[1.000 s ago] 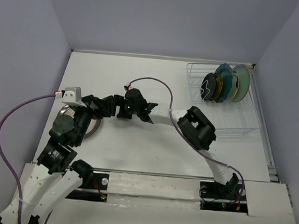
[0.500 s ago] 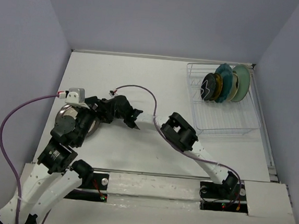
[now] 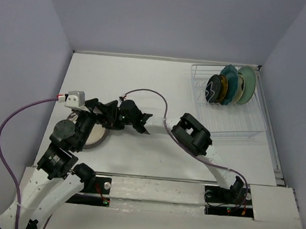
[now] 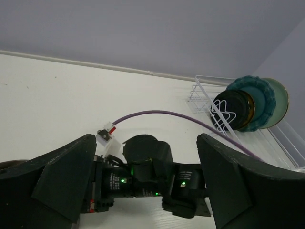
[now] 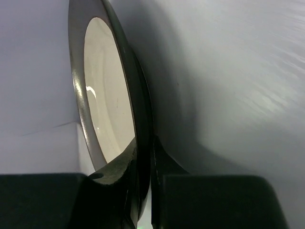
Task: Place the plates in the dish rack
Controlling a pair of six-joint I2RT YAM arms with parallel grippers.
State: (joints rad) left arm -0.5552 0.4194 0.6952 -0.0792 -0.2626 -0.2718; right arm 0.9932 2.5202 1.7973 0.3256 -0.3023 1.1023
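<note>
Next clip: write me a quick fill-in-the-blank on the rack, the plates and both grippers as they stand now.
1. The dish rack holds ___ plates standing on edge.
2. The right gripper pinches the rim of the dark-rimmed plate, whose inside is ___.
3. The left gripper holds nothing; its fingers are ___.
4. In the top view, the leftmost racked plate is small and ___.

Missing words: five; cream; open; black.
</note>
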